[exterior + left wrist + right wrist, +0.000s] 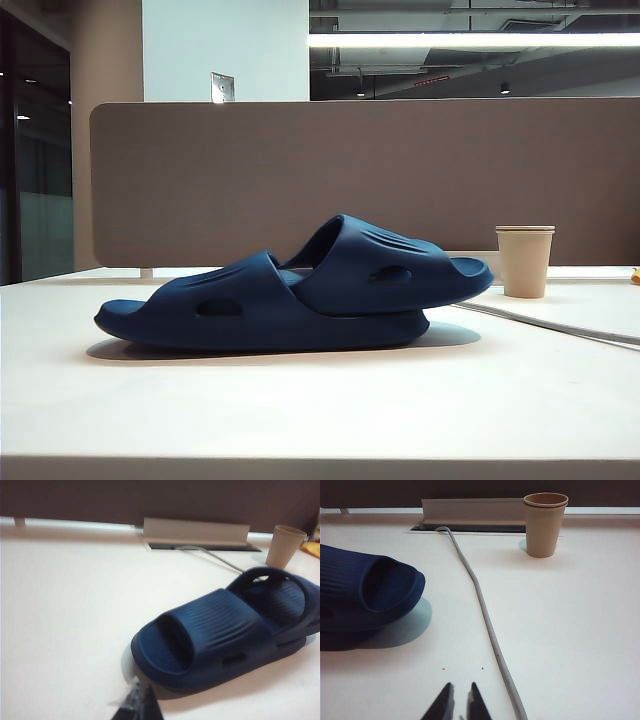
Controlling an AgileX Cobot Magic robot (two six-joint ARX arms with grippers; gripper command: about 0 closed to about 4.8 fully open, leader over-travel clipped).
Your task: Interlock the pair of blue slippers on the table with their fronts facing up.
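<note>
A: Slippers first: the pair of dark navy moulded foam slippers (300,300) sits mid-frame in the exterior view on the off-white matte table (300,410), one nested into the other, straps up.

B: Then the interlocking looks done; what remains is likely only for the arms to clear off.

A: Agreed. The left gripper (136,706), at the lower edge of its wrist view, is clenched on nothing, just beside the near slipper's toe. The right gripper (459,702), low in its view, has its tips nearly together, empty, near a grey cable (480,605).

B: And the axis?

A: It runs left to right across the exterior view, one open toe at each end.
</note>
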